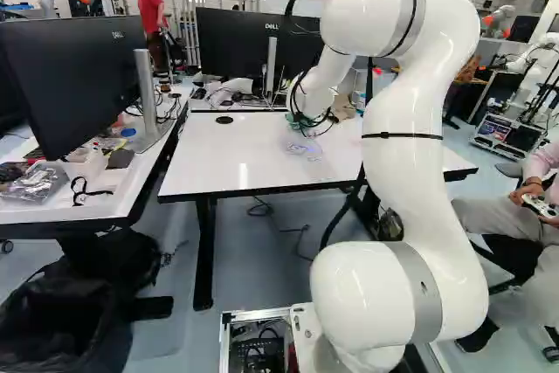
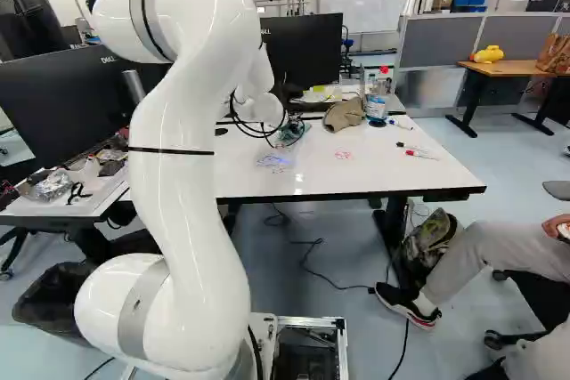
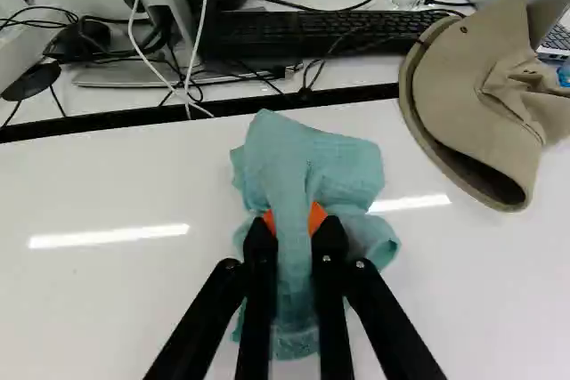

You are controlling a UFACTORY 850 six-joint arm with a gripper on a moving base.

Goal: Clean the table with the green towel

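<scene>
I'm pinching the green towel [image 3: 334, 162] between both fingers of my gripper [image 3: 295, 220], over the white table [image 3: 116, 184]. It's looking light and limp, so I'm favouring its bunched middle over any floppy corner.

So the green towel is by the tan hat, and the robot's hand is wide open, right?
Not quite: the hand isn't open; the wrist view shows its two fingers closed on the green towel, one on each side. The towel is indeed by the tan hat.
</scene>
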